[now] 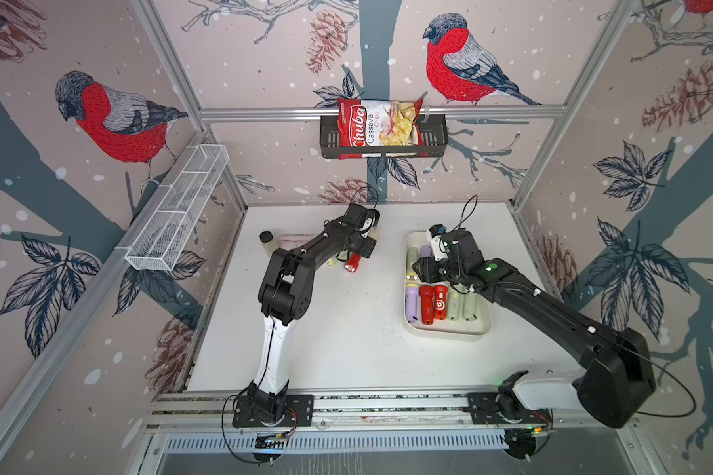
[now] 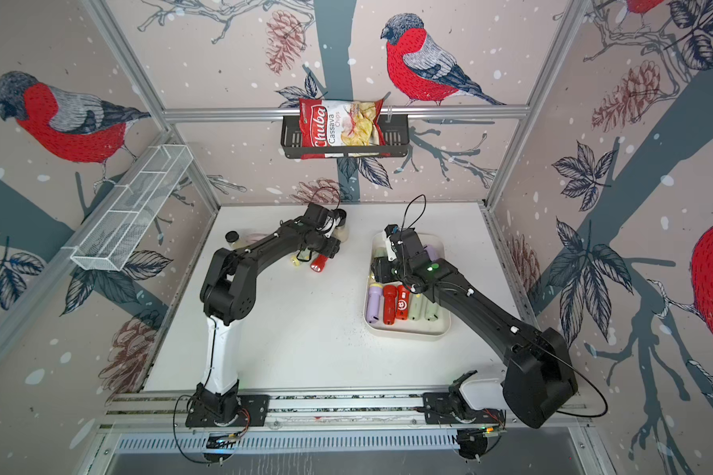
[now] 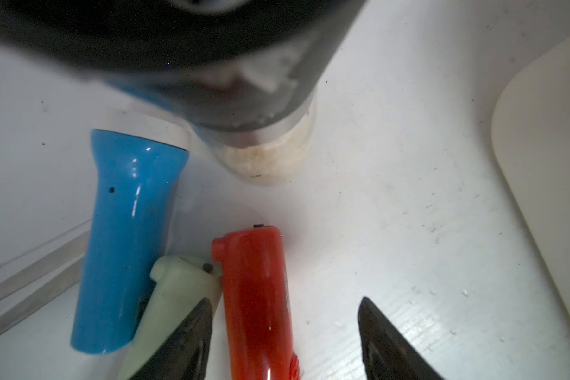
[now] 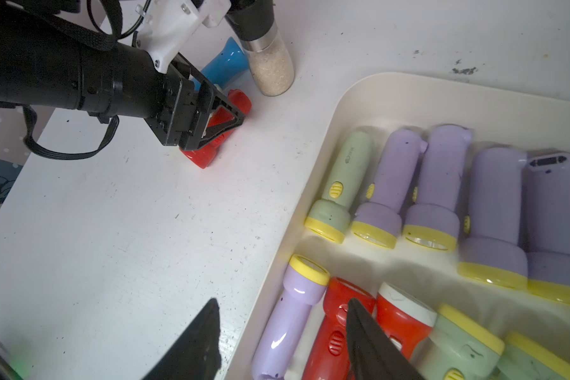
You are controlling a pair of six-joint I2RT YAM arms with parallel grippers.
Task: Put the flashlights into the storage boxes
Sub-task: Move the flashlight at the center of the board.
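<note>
A red flashlight [image 3: 254, 302] lies on the white table between the fingers of my left gripper [image 3: 285, 329], which is open and astride it; it lies close beside one finger with a wide gap to the other. A pale green flashlight [image 3: 175, 296] and a blue flashlight [image 3: 129, 237] lie beside it. In a top view the red flashlight [image 1: 352, 263] pokes out under the left gripper [image 1: 361, 246]. The cream storage box [image 4: 352, 95] holds several lilac, green and red flashlights in two rows. My right gripper [image 4: 283, 316] hovers open and empty over the box's left rim.
A black-capped spice jar [image 3: 267, 154] stands just behind the loose flashlights, and another jar [image 1: 266, 238] lies near the left arm. A white wire-mesh basket [image 1: 178, 209] hangs on the left wall. A black wall basket [image 1: 433, 140] with a chips bag hangs at the back.
</note>
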